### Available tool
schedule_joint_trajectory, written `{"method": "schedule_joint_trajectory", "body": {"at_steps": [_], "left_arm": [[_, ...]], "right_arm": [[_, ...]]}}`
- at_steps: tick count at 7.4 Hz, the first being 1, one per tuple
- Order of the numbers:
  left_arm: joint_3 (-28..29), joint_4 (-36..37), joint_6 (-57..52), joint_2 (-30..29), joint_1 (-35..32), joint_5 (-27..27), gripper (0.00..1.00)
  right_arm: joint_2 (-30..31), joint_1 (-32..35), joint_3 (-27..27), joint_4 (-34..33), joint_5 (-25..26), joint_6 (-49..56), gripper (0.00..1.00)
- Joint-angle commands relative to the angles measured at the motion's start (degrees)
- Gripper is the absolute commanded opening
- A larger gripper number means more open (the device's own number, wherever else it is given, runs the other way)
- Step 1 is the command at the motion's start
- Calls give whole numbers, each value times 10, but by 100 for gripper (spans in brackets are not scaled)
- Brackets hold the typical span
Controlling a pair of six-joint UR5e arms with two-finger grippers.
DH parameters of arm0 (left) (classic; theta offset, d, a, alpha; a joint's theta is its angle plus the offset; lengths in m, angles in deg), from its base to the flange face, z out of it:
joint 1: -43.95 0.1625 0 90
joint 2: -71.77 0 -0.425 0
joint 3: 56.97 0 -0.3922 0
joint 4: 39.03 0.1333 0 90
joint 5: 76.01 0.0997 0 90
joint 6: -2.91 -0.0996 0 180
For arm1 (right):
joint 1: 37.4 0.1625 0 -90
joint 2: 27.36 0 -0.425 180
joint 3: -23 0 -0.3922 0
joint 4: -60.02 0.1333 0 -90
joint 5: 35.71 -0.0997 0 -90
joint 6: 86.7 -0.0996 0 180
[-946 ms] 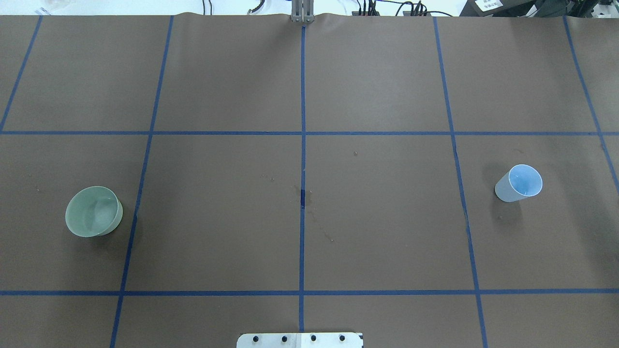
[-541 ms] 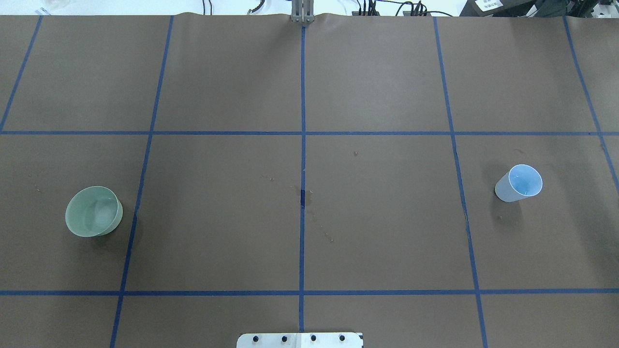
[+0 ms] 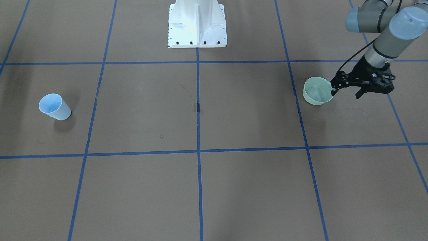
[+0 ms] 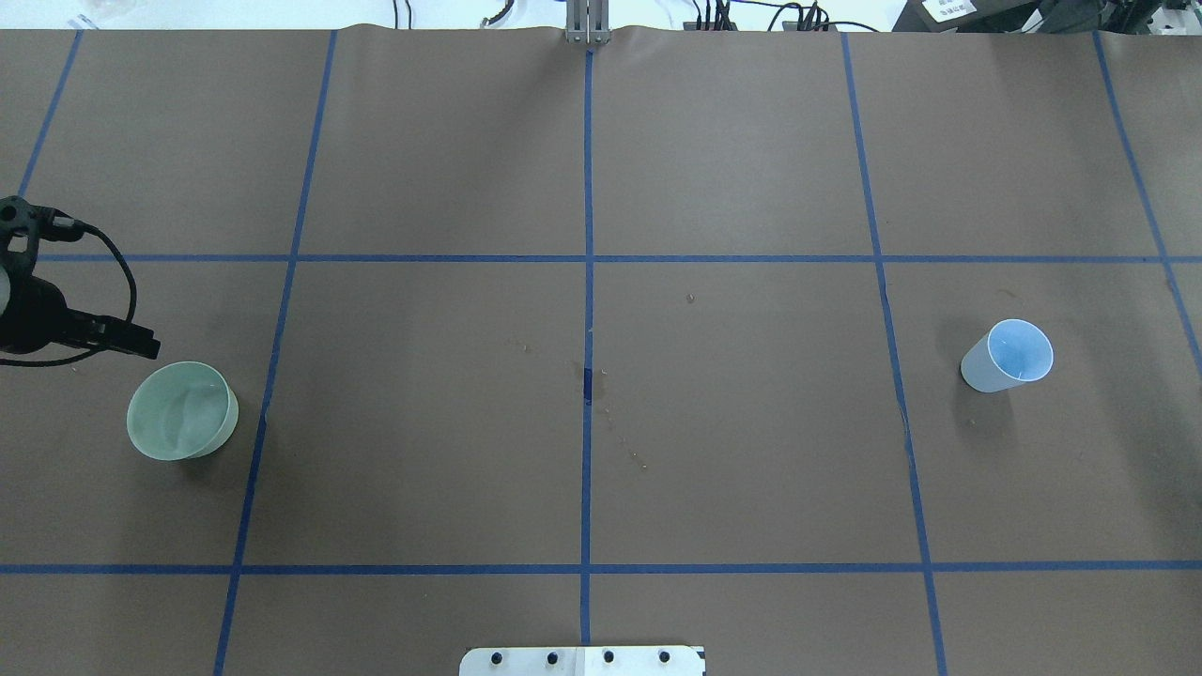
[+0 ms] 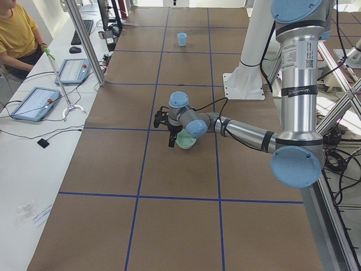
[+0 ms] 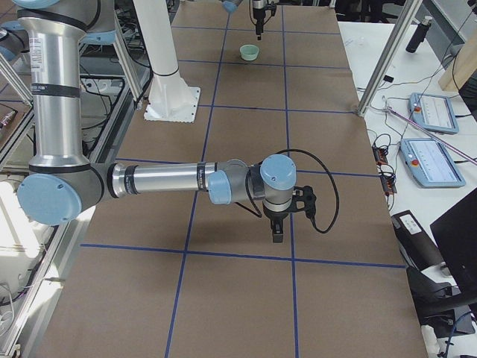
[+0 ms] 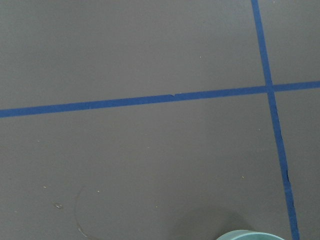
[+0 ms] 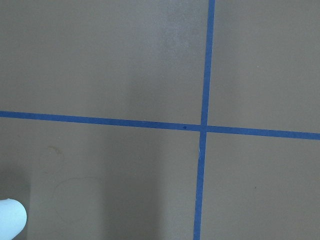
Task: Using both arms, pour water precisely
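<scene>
- The left arm [image 3: 384, 40] showed at the upper right of the front view. The left gripper [image 3: 361, 86] hung there with its jaws spread and nothing between them.
- That gripper sat just to the right of the green bowl [image 3: 316, 92]. One black finger was close to the bowl's rim, but whether it touched could not be told.
- The right arm [image 6: 156, 179] lay stretched across the middle of the right side view. The right gripper [image 6: 277, 226] pointed down over the table [image 3: 240, 113], and how far it was open could not be told.
- The blue cup [image 3: 54, 107] stood upright at the left of the front view, well apart from the bowl.
- The white base [image 3: 197, 30] stood at top centre, and blue tape lines [image 3: 198, 174] crossed the brown table.
</scene>
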Motion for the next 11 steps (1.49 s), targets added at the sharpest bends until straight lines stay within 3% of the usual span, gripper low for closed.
{"method": "schedule_joint_trajectory", "body": {"at_steps": [1, 2, 3, 8, 9, 11], "left_arm": [[0, -14, 10, 15, 51, 25, 99], [3, -44, 11, 37, 58, 23, 97], [8, -53, 10, 42, 59, 17, 85], [33, -52, 9, 26, 60, 4, 0], [33, -49, 5, 16, 59, -76, 0], [30, -44, 5, -5, 40, -108, 0]], "right_arm": [[-1, -1, 0, 0, 0, 0, 100], [0, -2, 0, -1, 0, 0, 100], [0, -2, 0, -1, 0, 0, 100], [-1, -2, 0, 0, 0, 0, 100], [-1, -2, 0, 0, 0, -1, 100], [-3, -3, 1, -1, 0, -1, 100]]}}
